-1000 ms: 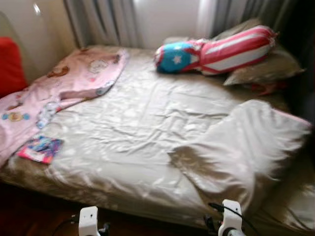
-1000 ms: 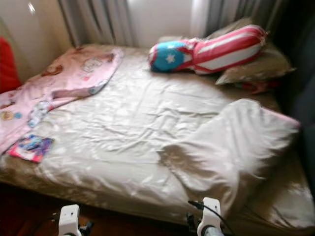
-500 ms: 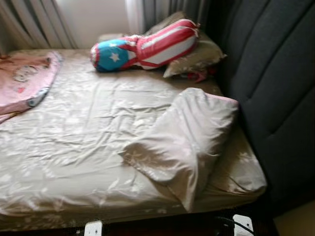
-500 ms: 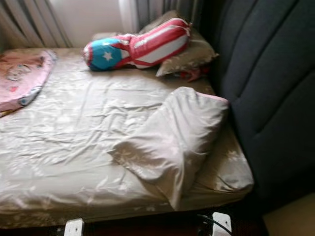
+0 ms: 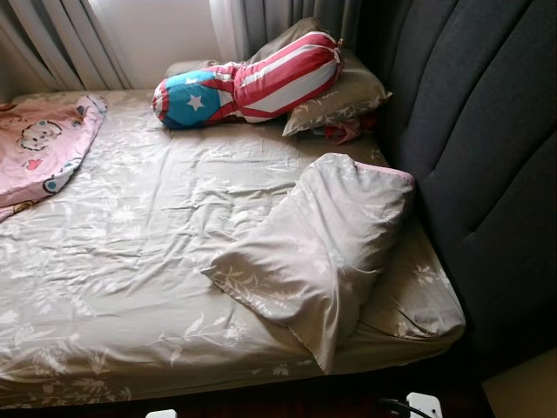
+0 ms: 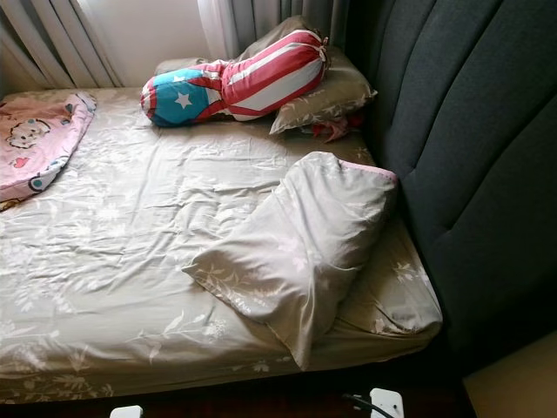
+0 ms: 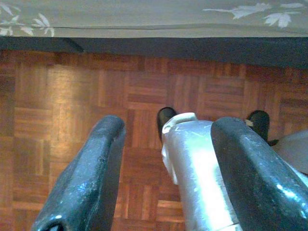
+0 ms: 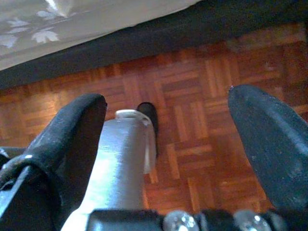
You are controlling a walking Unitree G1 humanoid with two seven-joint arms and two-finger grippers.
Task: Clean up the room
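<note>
Bed (image 5: pixel 130 287) with beige leaf-print sheet; dark headboard (image 5: pixel 487 157) at 3 o'clock. Pillow near centre. Flag bolster (image 5: pixel 248 78) on pillow (image 5: pixel 344 100) at 12. Pink blanket (image 5: pixel 39 148) at 10. Left gripper (image 7: pixel 166 168) and right gripper (image 8: pixel 168 144) hang over parquet floor (image 7: pixel 72 110), fingers spread wide, empty.
</note>
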